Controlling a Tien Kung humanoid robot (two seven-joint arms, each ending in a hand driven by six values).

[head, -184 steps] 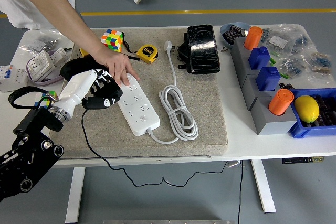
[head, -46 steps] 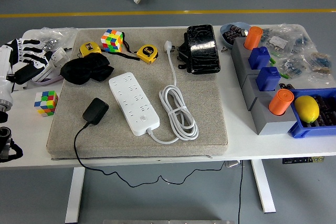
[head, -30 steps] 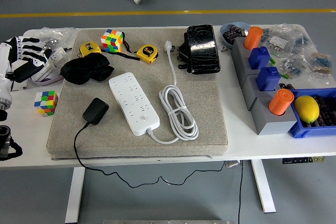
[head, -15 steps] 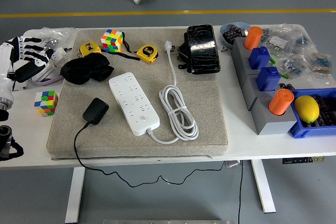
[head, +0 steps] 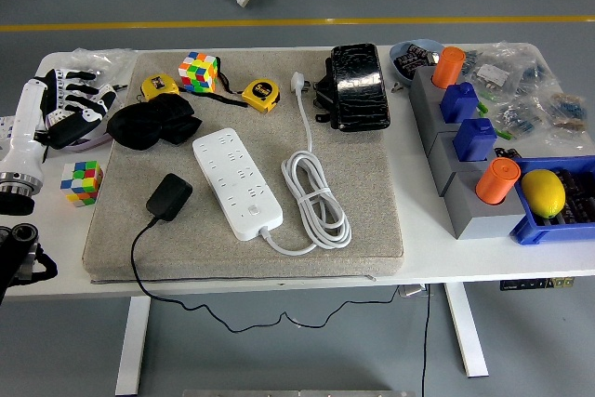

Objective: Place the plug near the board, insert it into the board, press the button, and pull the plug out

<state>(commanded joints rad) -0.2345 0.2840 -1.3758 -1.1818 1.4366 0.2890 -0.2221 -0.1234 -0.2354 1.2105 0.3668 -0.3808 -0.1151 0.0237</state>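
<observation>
A white power strip (head: pixel 237 182) lies diagonally on the grey mat (head: pixel 372 192), its white cord coiled (head: pixel 316 200) to its right. A black plug adapter (head: pixel 168 196) rests on the mat just left of the strip, apart from it, its black cable running off the front edge. My left hand (head: pixel 74 99) hovers at the table's left side, above and left of the adapter, with white fingers spread and nothing in it. My right arm is out of view.
Two colour cubes (head: pixel 82 180) (head: pixel 199 71), a black cloth (head: pixel 149 122), two yellow tape measures (head: pixel 261 96) and a black case (head: pixel 356 86) sit around the strip. Grey blocks with orange and blue parts (head: pixel 462 132) and a blue bin with a lemon (head: pixel 543 192) fill the right.
The person's hand that rested on the strip is gone. The adapter now lies loose on the mat. My left hand has drifted right, back toward the mat, in the last half second.
</observation>
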